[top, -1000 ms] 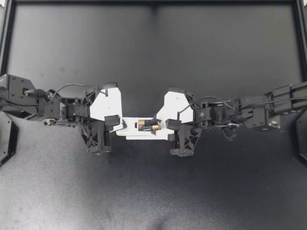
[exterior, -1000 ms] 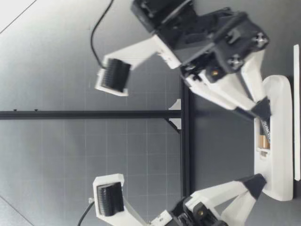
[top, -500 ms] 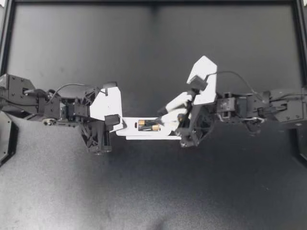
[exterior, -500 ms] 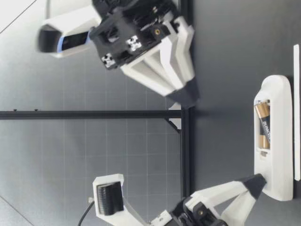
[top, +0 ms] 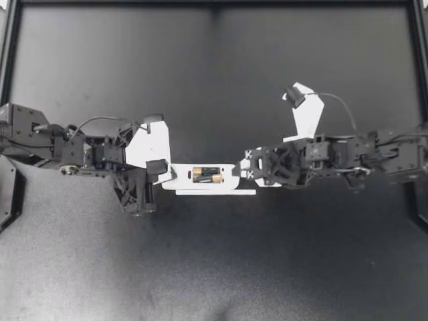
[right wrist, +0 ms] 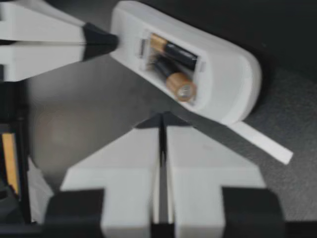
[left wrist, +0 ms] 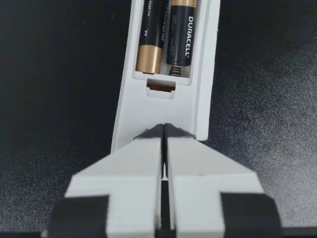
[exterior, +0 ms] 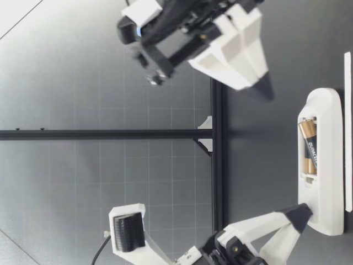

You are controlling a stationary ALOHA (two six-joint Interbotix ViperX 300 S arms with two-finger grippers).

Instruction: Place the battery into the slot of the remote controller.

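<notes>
The white remote (top: 231, 175) lies on the black table with its back compartment open. Two black-and-gold batteries (top: 207, 175) lie side by side in the slot. My left gripper (top: 168, 176) is shut, its tips resting on the remote's left end (left wrist: 164, 130). My right gripper (top: 243, 171) is shut and empty, hanging just off the remote's right end and above it (exterior: 265, 88). In the right wrist view the batteries (right wrist: 171, 67) lie ahead of the shut tips (right wrist: 162, 119), one slightly askew. The low view has one battery (exterior: 309, 146) tilted in the remote (exterior: 331, 182), one end sticking up.
A thin white cover strip (top: 215, 192) lies flat beside the remote, on its near side; it also shows in the right wrist view as a strip (right wrist: 262, 144). A black frame rail (top: 214, 3) borders the table at the back.
My right gripper lifted off the batteries, turned and closed from wide open to shut, ending above the remote's right end. The left gripper and the remote stayed put.
</notes>
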